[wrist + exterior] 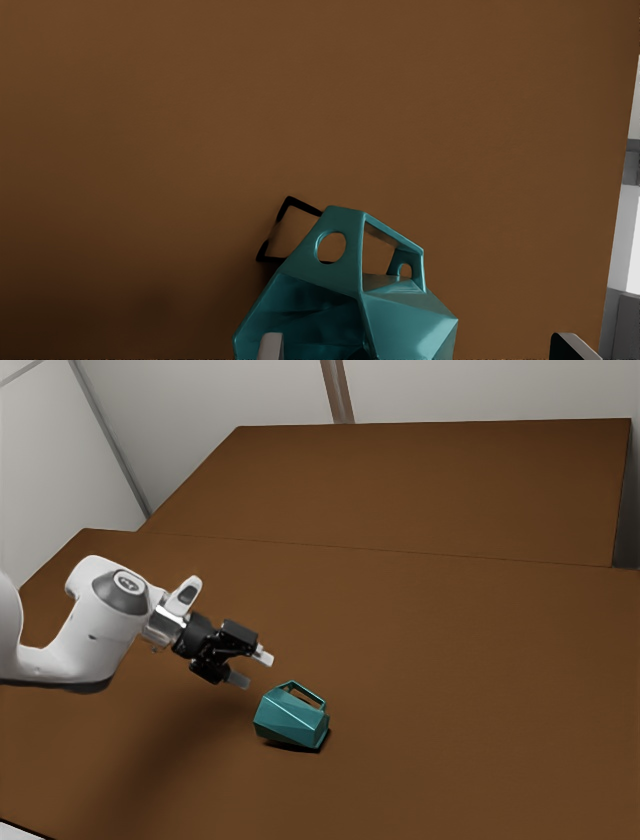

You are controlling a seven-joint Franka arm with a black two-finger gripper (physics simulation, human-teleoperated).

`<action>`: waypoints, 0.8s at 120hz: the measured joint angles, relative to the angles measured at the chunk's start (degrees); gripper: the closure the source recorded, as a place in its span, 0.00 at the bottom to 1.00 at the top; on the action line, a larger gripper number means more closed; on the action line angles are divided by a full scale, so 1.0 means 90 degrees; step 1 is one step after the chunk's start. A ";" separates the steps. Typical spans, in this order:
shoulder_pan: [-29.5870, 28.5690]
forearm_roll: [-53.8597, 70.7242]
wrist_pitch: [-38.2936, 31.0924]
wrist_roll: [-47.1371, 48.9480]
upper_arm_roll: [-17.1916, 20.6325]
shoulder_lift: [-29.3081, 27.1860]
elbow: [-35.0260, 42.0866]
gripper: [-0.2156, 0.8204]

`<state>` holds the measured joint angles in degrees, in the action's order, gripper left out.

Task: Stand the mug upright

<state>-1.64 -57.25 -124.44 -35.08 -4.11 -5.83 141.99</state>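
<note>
Pincer spread wide, mug tipped over.
From the exterior view's left the pincer is extended; near its tips, toward that view's right, the mug is seen lying sideways (handle raised) on the desk.

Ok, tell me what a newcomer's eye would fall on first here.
Probably the faceted teal mug, lying on its side on the brown table. Next, the white arm reaching in from the exterior view's left, its black gripper open near the mug.
</note>
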 joint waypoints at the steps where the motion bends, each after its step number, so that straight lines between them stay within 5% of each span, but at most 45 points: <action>1: 0.0000 -0.0028 -0.0001 -0.0028 0.0000 0.0002 0.0018 0.23; 96: 0.0151 -0.1131 -0.0021 -0.2023 -0.0012 0.0089 0.0616 0.23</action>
<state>-0.28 -67.43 -124.63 -53.29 -4.22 -5.03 147.54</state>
